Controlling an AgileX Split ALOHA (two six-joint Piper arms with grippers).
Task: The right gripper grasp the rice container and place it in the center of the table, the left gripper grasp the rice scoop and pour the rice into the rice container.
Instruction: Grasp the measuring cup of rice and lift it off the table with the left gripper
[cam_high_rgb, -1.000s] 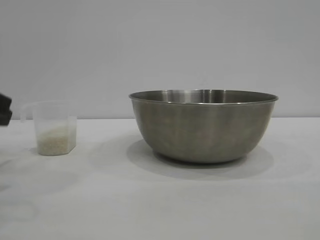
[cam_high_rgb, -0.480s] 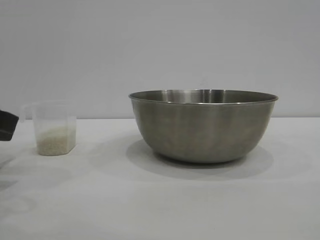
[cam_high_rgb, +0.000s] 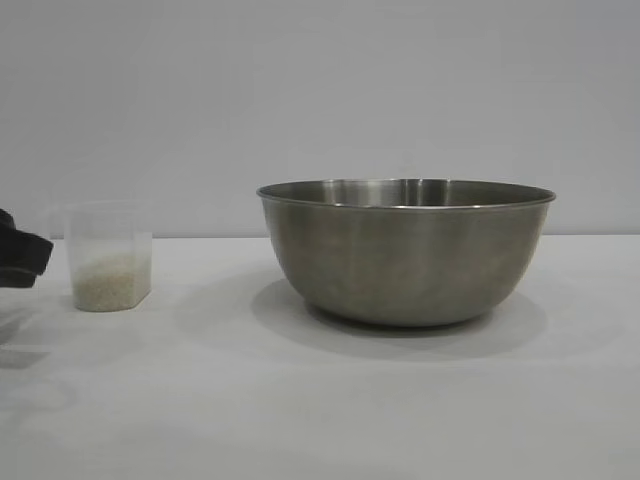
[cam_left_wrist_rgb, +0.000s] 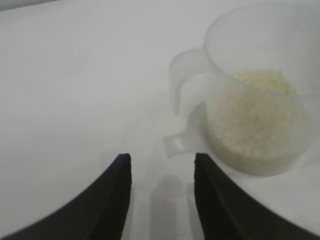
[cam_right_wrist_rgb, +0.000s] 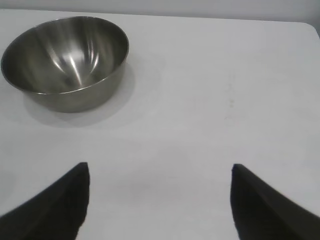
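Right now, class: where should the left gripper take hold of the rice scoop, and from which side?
Probably by its thin side handle, which juts toward the open left gripper. Come level from that side: the rice scoop stands upright, holding rice.

Left tool (cam_left_wrist_rgb: 161, 172) low and level, fingers parted, seemingly empty, right tool (cam_right_wrist_rgb: 160, 182) spread wide, empty

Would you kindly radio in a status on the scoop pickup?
Left gripper open, just short of the scoop handle. Right gripper open, parked away from the bowl. Rice in scoop. Path clear.
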